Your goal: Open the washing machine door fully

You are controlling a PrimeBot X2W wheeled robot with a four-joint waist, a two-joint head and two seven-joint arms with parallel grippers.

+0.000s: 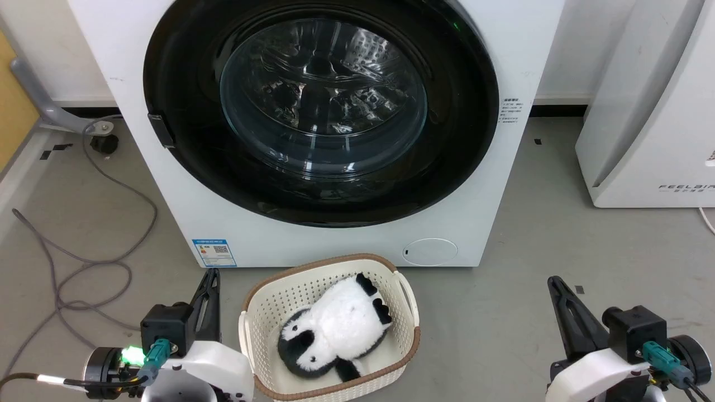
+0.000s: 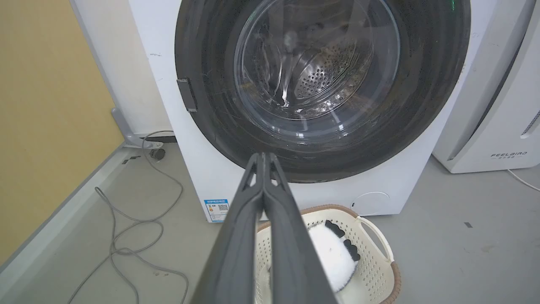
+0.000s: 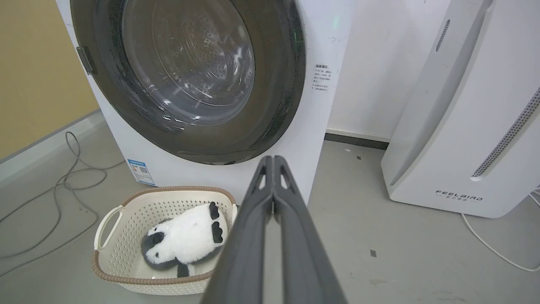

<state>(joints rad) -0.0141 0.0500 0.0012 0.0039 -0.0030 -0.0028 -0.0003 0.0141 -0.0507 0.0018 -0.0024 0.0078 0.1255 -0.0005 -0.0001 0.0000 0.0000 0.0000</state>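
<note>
The washing machine (image 1: 486, 184) (image 2: 202, 169) (image 3: 312, 126) is a big white box straight ahead. Its round glossy black door (image 1: 184, 156) (image 2: 422, 105) (image 3: 278, 105) lies flat against the front, with a small dark latch tab (image 1: 161, 130) (image 2: 187, 94) (image 3: 86, 60) on its left rim. My left gripper (image 1: 213, 273) (image 2: 263, 155) rests low at the left, shut and holding nothing, well short of the door. At the lower right, my right gripper (image 1: 554, 280) (image 3: 273, 158) is also shut and holds nothing.
A cream basket (image 1: 402, 290) (image 2: 375, 249) (image 3: 114, 261) holding a black-and-white plush toy (image 1: 335, 329) (image 3: 185, 240) stands on the floor just before the machine, between my grippers. Grey cables (image 1: 84, 262) (image 2: 135, 228) trail at the left. A white FEELBIRD appliance (image 1: 648, 123) (image 3: 464, 126) stands to the right.
</note>
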